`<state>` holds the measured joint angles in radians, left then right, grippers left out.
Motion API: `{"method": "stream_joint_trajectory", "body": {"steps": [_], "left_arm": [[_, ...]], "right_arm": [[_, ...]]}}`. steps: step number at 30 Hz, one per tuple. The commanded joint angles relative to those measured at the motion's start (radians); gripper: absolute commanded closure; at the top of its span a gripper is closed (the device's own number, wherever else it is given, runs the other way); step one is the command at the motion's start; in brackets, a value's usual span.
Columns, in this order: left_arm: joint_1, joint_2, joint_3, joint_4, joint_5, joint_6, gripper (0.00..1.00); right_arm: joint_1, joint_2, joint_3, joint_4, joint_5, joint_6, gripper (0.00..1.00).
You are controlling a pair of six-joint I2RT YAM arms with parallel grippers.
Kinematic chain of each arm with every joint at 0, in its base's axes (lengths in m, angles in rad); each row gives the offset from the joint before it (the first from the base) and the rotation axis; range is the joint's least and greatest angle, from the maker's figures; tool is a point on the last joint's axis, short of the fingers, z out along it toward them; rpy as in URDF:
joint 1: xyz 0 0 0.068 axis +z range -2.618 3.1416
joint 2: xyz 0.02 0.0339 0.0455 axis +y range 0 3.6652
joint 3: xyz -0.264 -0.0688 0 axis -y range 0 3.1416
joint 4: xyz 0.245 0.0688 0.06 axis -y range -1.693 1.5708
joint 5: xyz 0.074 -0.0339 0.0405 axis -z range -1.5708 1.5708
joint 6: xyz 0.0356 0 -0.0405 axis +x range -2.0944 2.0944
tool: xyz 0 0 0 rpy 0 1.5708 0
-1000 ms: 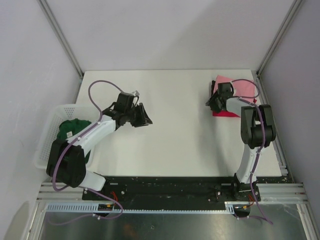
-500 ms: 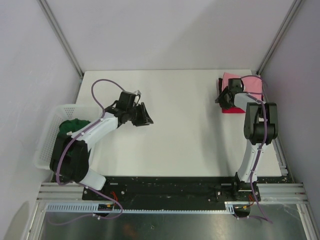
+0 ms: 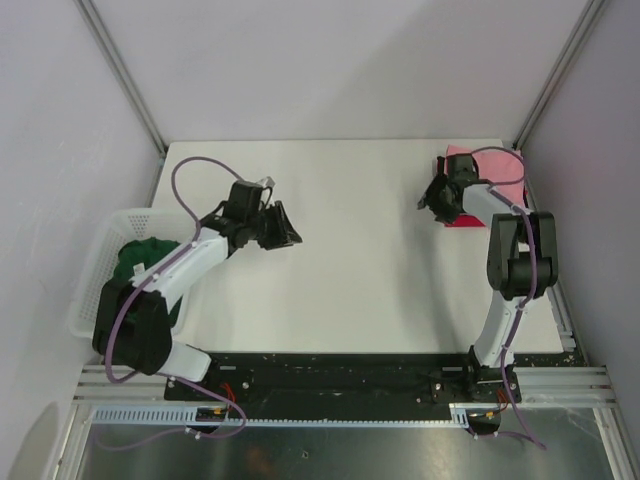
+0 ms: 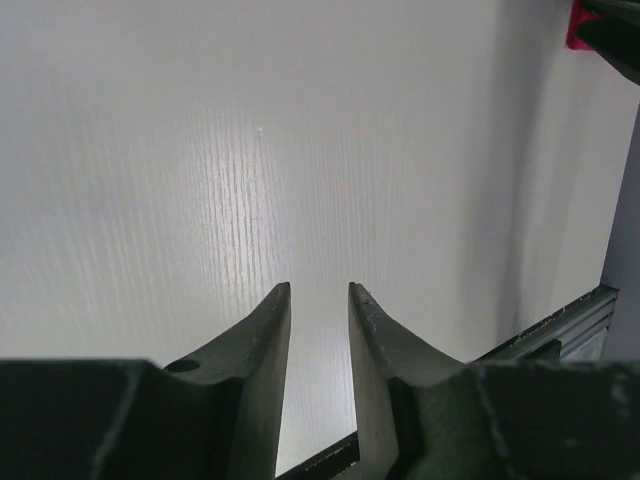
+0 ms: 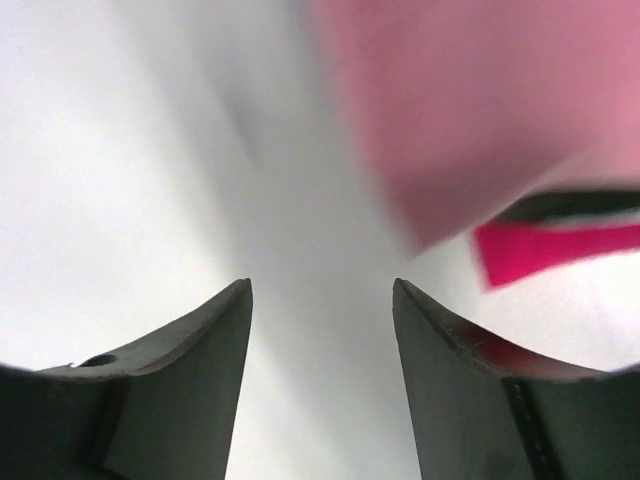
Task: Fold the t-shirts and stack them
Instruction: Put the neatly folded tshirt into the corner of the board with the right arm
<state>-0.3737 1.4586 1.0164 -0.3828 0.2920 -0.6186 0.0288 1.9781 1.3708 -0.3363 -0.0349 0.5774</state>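
Hovering left claw: fingers set narrow, nothing between them, over bare counter.
Right claw: spread wide, empty, just beside the stack's edge.
Stack: pink t-shirt lies over red t-shirt, far right corner of counter.
Green t-shirt: bunched in white basket, off the counter's left edge.

Shows the right pincer with jaws apart and empty over the white table. Catches a blurred pink t-shirt ahead, with a red t-shirt edge peeking out just beneath that pink t-shirt.
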Motion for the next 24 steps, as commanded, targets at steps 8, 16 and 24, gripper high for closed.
{"method": "stream_joint_trajectory", "body": {"steps": [8,16,24], "left_arm": [[0.012,-0.276,-0.138,-0.028,-0.043,0.149,0.43],[0.011,-0.558,-0.29,-0.067,-0.133,0.229,0.01],[0.012,-0.676,-0.333,-0.091,-0.188,0.236,0.01]], "right_arm": [[0.349,-0.472,-0.144,-0.113,0.05,0.021,0.19],[0.52,-0.8,-0.359,-0.131,0.142,0.095,0.02],[0.562,-0.935,-0.419,-0.157,0.207,0.117,0.01]]}}
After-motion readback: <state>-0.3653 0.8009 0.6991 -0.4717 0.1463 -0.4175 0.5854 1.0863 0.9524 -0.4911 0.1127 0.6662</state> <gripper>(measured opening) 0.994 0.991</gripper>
